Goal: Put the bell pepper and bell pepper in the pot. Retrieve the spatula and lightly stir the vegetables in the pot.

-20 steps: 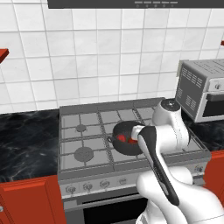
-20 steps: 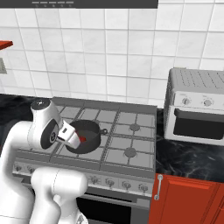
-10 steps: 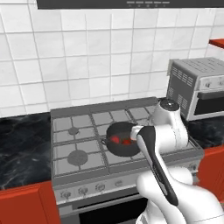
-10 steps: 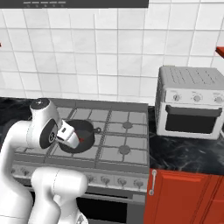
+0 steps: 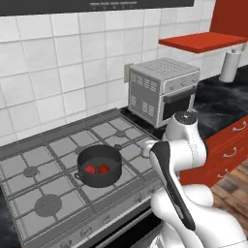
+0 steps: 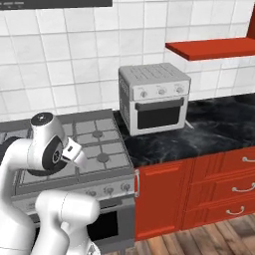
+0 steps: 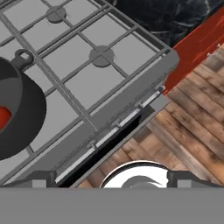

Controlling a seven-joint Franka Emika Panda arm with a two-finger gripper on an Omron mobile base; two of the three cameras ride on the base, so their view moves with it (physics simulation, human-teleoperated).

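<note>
Two bell peppers (image 5: 96, 169), bright red, side by side on the floor of the pot (image 5: 100, 182), close together; cannot tell whether touching. First half of the job looking done on that showing. Small, rounded and smooth, so likely to roll and skid at a light nudge; no need for more than a gentle push.

Pot round, shallow, dark grey, with a stubby handle on either side, sitting on the grate of the stove (image 5: 43, 157) towards the front, roughly mid-width. Probably heavy enough to stay put under a light stir, yet free to slide on bare metal bars if caught at the rim.

Next in line, by judgement: the spatula. Whereabouts not to be told from these pictures. Going by the task alone: slim, stiff and light, best taken across the handle near its middle, clear of the blade, and squarely, as a thin handle twists easily between two pads.

Gripper (image 7: 112, 178) spread wide, a dark fingertip (image 7: 43, 177) at each side, holding nothing. Hangs beyond the front right of the stove, looking down past the pot's edge at the stove front and a wooden floor (image 7: 192, 127).

Further out to the right: a black counter (image 6: 209, 134) bearing a grey toaster oven (image 6: 154, 97), red drawers (image 6: 219, 174) beneath, a red shelf (image 5: 203, 41) above with a paper towel roll (image 5: 230, 65) under it.
</note>
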